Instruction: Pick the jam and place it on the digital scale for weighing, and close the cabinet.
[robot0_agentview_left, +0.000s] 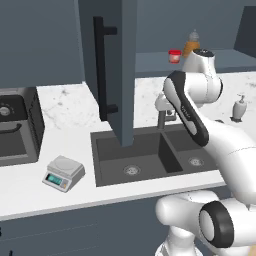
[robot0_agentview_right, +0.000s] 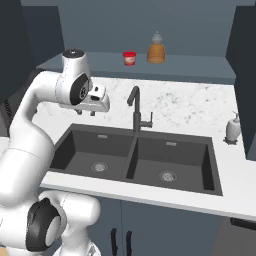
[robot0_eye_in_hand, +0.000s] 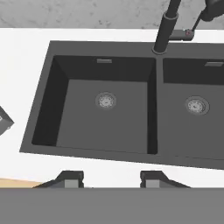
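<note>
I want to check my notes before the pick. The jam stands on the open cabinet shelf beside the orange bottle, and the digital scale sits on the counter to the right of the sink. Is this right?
One detail is wrong. The digital scale sits on the counter to the left of the sink, as the left base view shows. The rest holds: the jam stands on the open cabinet shelf beside the orange bottle.

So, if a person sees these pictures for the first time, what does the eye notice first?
Probably the white arm, bent high over the dark double sink, its gripper empty above the left basin. Next, the open cabinet door with its long black handle hangs out over the counter. Then the small red-lidded jam beside the orange bottle on the cabinet shelf, and the digital scale on the counter left of the sink.
</note>
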